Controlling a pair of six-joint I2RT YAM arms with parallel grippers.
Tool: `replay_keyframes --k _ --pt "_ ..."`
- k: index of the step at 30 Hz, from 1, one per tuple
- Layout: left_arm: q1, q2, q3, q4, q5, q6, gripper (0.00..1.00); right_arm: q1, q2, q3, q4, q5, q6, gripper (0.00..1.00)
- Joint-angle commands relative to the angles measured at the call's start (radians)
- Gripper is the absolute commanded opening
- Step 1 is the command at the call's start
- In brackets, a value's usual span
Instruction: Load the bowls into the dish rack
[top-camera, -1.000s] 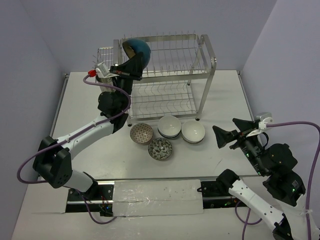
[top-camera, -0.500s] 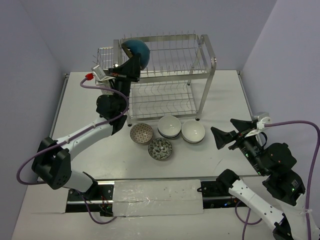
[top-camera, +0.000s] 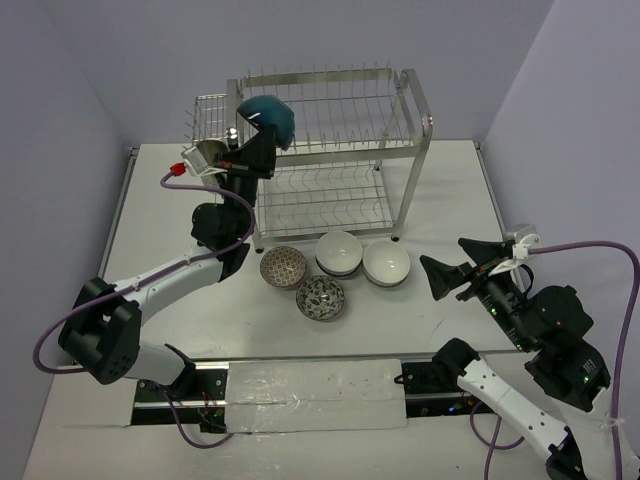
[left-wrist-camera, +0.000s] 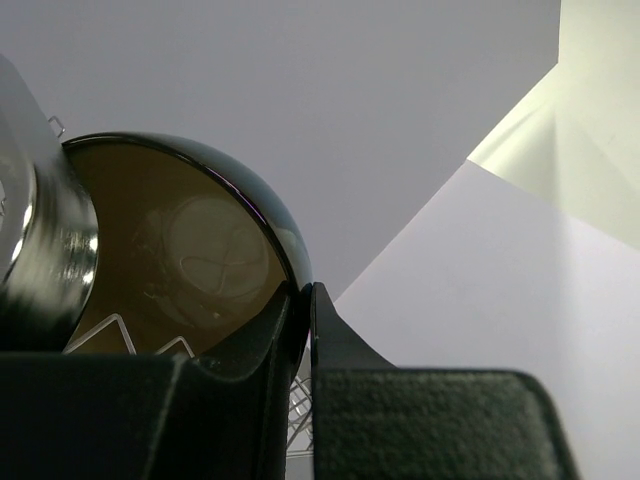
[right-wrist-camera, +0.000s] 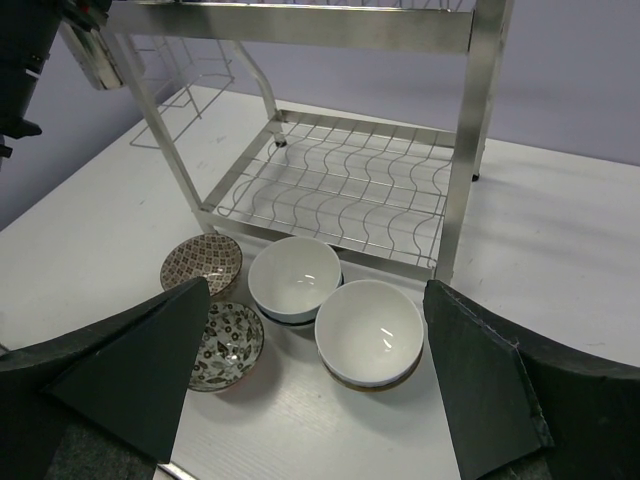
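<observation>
This is a robotics laboratory cell rather than a real kitchen: a flat white desk (top-camera: 440, 180) is closed in on three sides by bare lilac wall panels (top-camera: 150, 60). Two white-and-black robot arms, the left arm (top-camera: 170, 275) and the right arm (top-camera: 540, 320), are fixed at a mounting rail (top-camera: 330, 357) on the near edge of the desk, and thick purple cables (top-camera: 590, 247) hang loose from them. The household things are a shiny two-tier steel wire dish rack (top-camera: 350, 150) and small round ceramic bowls (top-camera: 341, 252), standing on the plain surface.
</observation>
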Motion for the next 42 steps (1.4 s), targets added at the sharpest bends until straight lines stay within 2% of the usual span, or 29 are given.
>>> replay_keyframes --k 1,16,21,29,31,32,34,38,40,42 --pt "0.0 -0.052 -0.008 0.208 0.019 -0.033 0.03 0.009 0.008 0.009 0.006 -0.014 0.007 0.95" --pt "-0.003 -0.122 -0.129 0.159 0.027 -0.089 0.17 0.009 0.002 -0.006 0.014 -0.025 0.015 0.94" --pt "-0.003 -0.148 -0.149 0.097 0.027 -0.109 0.24 0.009 0.0 -0.015 0.019 -0.028 0.019 0.94" --pt "-0.003 -0.185 -0.186 0.039 0.016 -0.142 0.25 0.009 -0.001 -0.021 0.022 -0.037 0.026 0.94" --pt "-0.004 -0.194 -0.177 0.019 0.033 -0.132 0.29 0.009 0.002 -0.02 0.022 -0.037 0.024 0.94" --pt "-0.006 -0.208 -0.156 -0.001 0.04 -0.127 0.37 0.009 0.003 -0.018 0.02 -0.037 0.022 0.94" --pt "-0.01 -0.237 -0.126 -0.097 0.057 -0.11 0.41 0.009 0.003 -0.015 0.022 -0.036 0.021 0.94" --pt "-0.04 -0.308 -0.024 -0.342 0.063 -0.092 0.58 0.009 0.01 -0.011 0.02 -0.033 0.018 0.94" --pt "-0.049 -0.355 0.016 -0.54 0.067 -0.085 0.63 0.009 0.013 -0.004 0.019 -0.03 0.016 0.94" --pt "-0.05 -0.386 0.094 -0.703 0.056 -0.093 0.72 0.009 0.017 -0.001 0.017 -0.023 0.015 0.94"
